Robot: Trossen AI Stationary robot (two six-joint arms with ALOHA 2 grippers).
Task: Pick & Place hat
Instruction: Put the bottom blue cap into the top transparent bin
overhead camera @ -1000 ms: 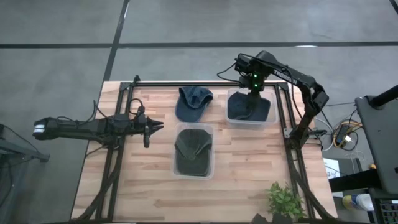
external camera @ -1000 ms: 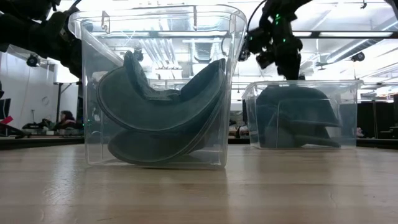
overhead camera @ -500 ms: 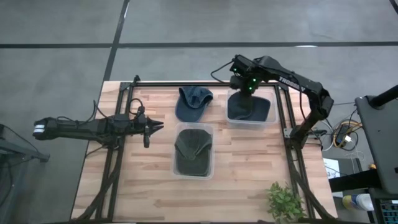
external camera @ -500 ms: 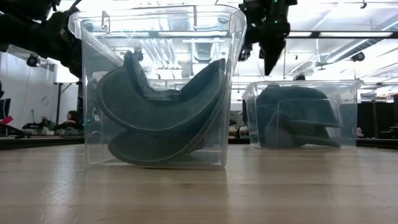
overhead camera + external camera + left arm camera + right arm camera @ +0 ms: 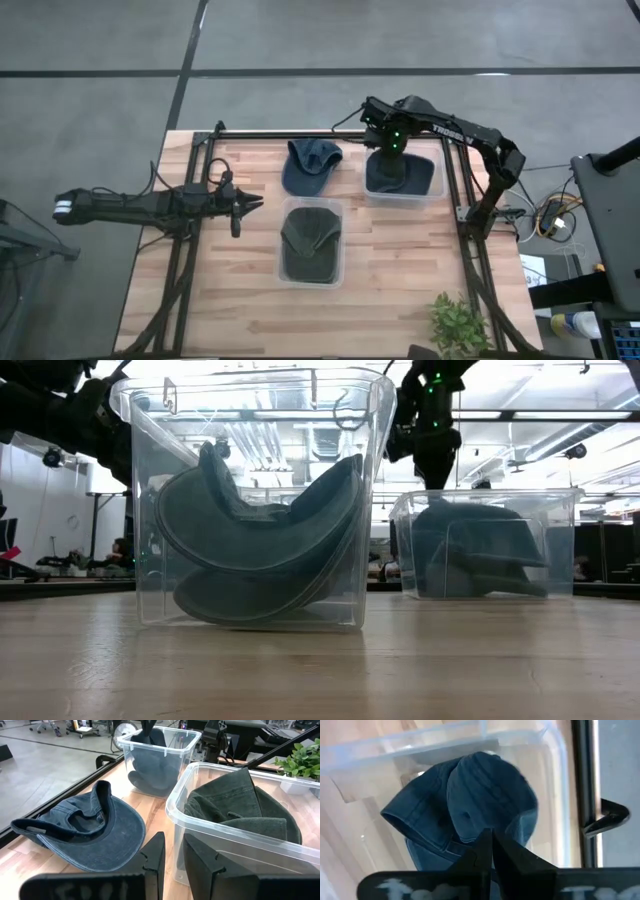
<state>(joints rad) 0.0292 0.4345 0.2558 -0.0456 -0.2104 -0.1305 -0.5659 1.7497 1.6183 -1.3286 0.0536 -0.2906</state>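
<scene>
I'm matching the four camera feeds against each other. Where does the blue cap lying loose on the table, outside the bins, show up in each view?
High view: blue cap at the table's far edge, left of the right bin.
Low view: not visible.
Left wrist view: cap on the wood beside the near bin.
Right wrist view: not in it.
Shared landmark: the right bin.

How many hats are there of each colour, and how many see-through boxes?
Blue denim caps: 2, one loose on the wooden table, one in the far clear plastic bin
Dark green cap: 1, in the near clear plastic bin
Clear plastic bins: 2
Total: 3 hats, 2 bins, 5 things
</scene>
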